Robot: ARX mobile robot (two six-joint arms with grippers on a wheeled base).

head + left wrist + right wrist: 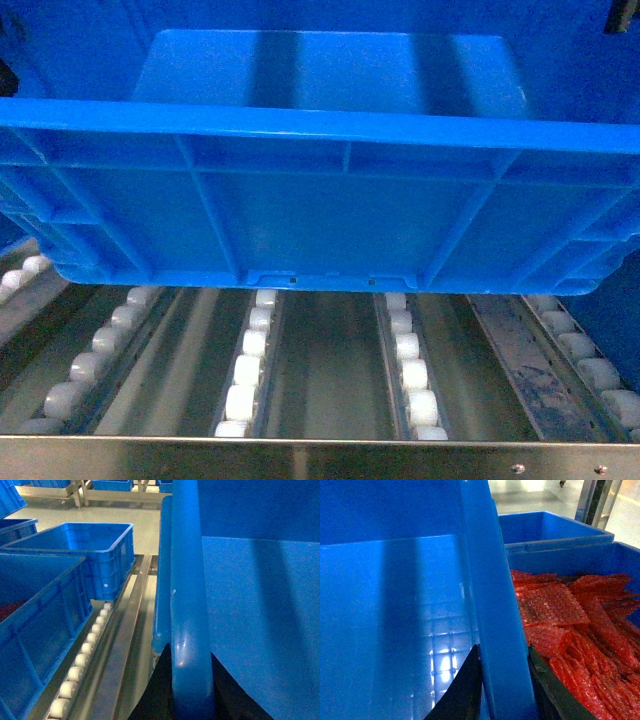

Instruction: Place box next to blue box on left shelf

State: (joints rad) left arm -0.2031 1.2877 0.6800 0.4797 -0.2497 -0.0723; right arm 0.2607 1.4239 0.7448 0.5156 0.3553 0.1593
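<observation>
The box (320, 200), a big bright-blue open crate, fills the head view, with its ribbed near wall just above the roller tracks of the left shelf (300, 460). My left gripper (190, 652) is shut on the box's left rim (187, 595), one dark finger on each side of it. My right gripper (503, 647) is shut on the right rim (490, 605) in the same way. A blue box (35, 630) stands on the shelf to the left of my box, with a roller track (82, 655) and a steel rail between them.
Behind that neighbour stands a second empty blue crate (95, 550). Close against the right side of my box is a blue crate full of red bubble wrap (570, 625), with another blue crate (545, 527) behind it. The shiny steel front rail runs along the near edge.
</observation>
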